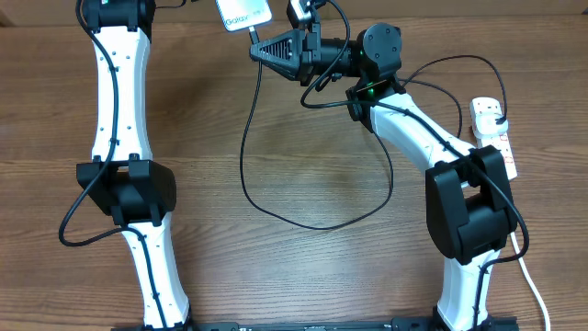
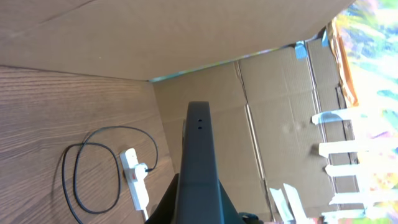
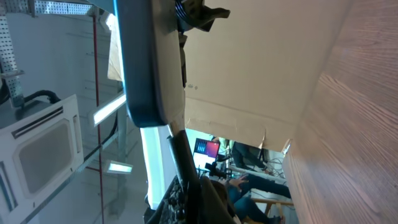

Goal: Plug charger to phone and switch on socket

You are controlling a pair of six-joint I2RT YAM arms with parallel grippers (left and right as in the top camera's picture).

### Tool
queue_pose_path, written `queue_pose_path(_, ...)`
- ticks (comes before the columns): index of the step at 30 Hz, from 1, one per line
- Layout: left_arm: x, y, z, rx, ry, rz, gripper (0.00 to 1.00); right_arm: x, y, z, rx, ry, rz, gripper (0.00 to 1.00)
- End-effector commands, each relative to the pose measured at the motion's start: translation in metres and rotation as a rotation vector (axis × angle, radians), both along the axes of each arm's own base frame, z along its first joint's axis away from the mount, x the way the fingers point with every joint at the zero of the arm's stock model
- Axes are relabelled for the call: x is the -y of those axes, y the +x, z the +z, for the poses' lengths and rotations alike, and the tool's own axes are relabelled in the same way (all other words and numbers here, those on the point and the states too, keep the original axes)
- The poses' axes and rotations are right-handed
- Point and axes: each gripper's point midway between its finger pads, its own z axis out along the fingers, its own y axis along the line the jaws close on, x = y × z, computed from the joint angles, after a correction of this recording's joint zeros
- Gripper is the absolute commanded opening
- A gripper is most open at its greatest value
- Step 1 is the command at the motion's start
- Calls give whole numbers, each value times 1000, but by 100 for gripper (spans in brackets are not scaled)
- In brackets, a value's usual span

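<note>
Wood-grain brown table (image 1: 303, 276) beneath both arms. At its far edge, the phone (image 1: 243, 13), cyan screen lit, lifted clear of the wood in the right wrist view. Just below it, the right gripper (image 1: 257, 51), fingers drawn together to a narrow point around the charger (image 1: 317, 224) close to its small tip. Tip right at the phone's lower end; seated or not, impossible to tell. Hangs down from there as thin black cable, loops wide across mid-table and climbs to the socket (image 1: 491, 129) at the right edge, white plug sitting in its far end. Left gripper (image 2: 198, 112) outside the overhead view; only one dark finger visible in its wrist view, opening impossible to judge.
</note>
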Motion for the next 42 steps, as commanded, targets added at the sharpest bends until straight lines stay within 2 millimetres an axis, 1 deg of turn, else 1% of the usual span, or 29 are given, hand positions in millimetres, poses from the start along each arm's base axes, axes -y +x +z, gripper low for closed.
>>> queue_pose_path(1,11,-31,28,68,-13,-117,4,5,8,15,12,29,-52,4)
queue_pose_path(23,14,-32,28,87,-7,-124,4,6,16,18,-23,51,-93,4)
queue_pose_path(34,16,-38,29,89,-13,-158,4,7,18,19,-29,56,-102,4)
queue_pose_path(42,16,-38,29,89,-13,-158,4,8,20,23,-73,76,-108,4)
